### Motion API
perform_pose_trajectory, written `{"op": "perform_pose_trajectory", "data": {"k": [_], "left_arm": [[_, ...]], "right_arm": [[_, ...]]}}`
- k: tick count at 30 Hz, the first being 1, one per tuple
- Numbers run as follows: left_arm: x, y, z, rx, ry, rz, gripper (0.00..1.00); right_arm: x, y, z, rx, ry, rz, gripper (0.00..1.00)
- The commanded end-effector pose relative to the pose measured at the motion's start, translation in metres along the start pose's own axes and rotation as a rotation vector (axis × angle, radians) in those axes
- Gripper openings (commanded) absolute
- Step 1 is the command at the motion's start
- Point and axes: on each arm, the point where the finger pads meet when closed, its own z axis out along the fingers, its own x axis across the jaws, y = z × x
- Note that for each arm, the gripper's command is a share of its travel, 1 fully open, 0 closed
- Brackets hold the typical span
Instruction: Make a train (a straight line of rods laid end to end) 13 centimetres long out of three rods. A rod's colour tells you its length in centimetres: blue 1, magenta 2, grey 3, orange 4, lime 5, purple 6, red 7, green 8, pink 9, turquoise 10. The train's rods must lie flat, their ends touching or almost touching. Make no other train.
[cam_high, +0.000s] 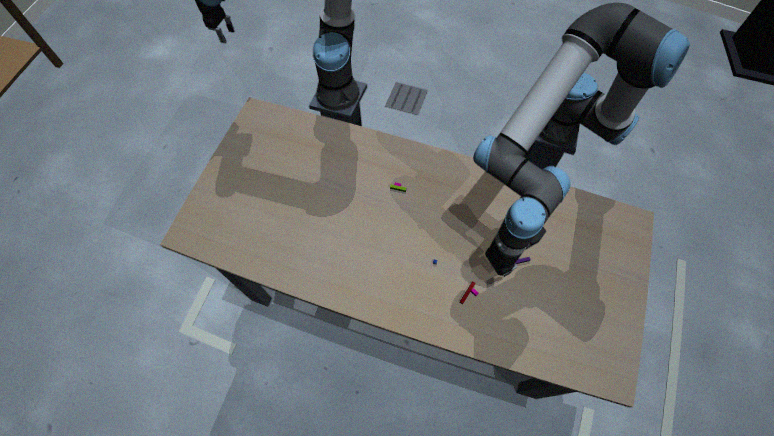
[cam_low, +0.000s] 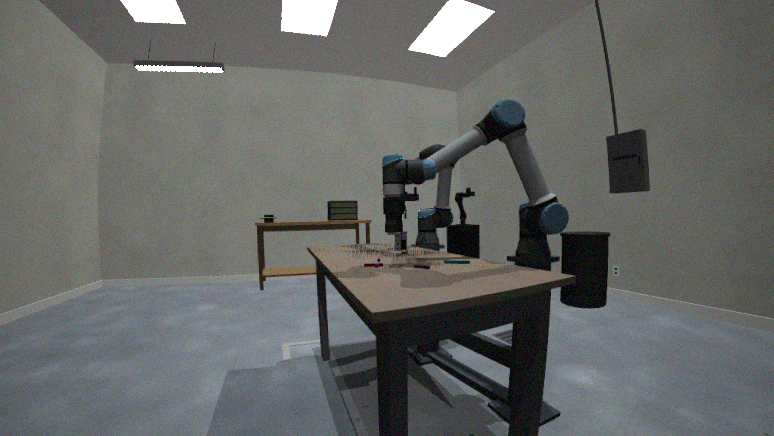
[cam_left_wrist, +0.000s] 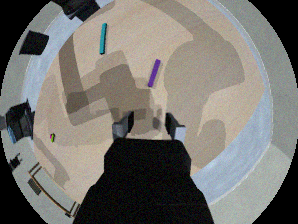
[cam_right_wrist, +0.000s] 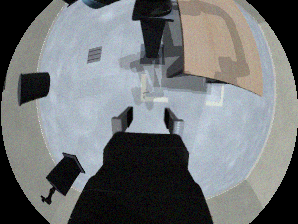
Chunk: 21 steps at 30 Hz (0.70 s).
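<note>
the left tool (cam_high: 491, 280) (cam_low: 400, 241) (cam_left_wrist: 149, 118) was spread wide above the surface (cam_high: 303, 243) (cam_low: 460, 295) (cam_left_wrist: 135, 40) (cam_right_wrist: 205, 40), with nothing held. the right tool (cam_high: 222, 31) (cam_right_wrist: 148, 113) was wide too, off past the edge. no train had been made. the purple stick (cam_high: 523, 260) (cam_low: 421, 266) (cam_left_wrist: 154, 73) and turquoise stick (cam_left_wrist: 103, 39) (cam_low: 457, 262) lay apart, and the blue block (cam_high: 434, 261) (cam_low: 378, 259) lay alone. if the red stick (cam_high: 467, 292) (cam_low: 372, 264) was grabbed, the pink stick (cam_high: 474, 291) (cam_low: 376, 265) close at its side could be knocked away. the same could be done to the small pink stick (cam_high: 397, 184) (cam_left_wrist: 51, 136) by the lime stick (cam_high: 398, 188) (cam_low: 403, 252) (cam_left_wrist: 53, 137). if the blue block was picked, it could be missed or tipped, as it was so tiny. if ends were pushed too hard, the line could be bent.
</note>
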Motion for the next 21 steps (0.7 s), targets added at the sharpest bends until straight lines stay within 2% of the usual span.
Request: {"op": "perform_pose_trajectory", "data": {"k": [1,21], "left_arm": [[0.0009,0.0003,-0.0008,-0.002,0.000,0.019,1.00],[0.0015,0.0002,-0.0008,-0.002,0.000,0.031,1.00]], "right_arm": [[0.0001,0.0003,-0.0004,-0.001,0.000,0.000,1.00],[0.0001,0.0003,-0.0004,-0.001,0.000,0.000,1.00]]}}
